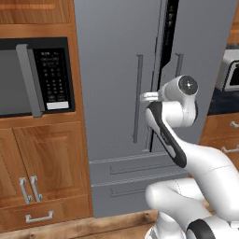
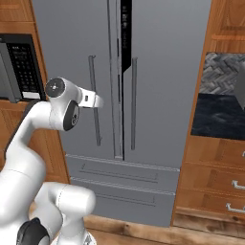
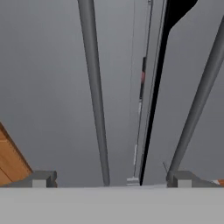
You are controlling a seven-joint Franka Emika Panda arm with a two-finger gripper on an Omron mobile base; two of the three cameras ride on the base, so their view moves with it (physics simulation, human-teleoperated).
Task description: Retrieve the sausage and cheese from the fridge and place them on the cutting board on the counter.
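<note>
Fridge [image 1: 112,70] door gap shows close between open gripper [image 3: 109,179] tips.

Nothing is legible; the microwave [image 1: 35,77] keypad markings are too blurred.

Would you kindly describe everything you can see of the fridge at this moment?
The fridge is a tall grey appliance with a steel look, set between wooden cabinets. It has two upper doors, each with a long vertical bar handle beside the centre seam, and two wide drawers below. Both doors are shut, leaving a narrow dark gap down the seam; the inside is hidden. The open gripper points at the door fronts, its fingertips either side of the left handle; whether they touch it is unclear.
</note>
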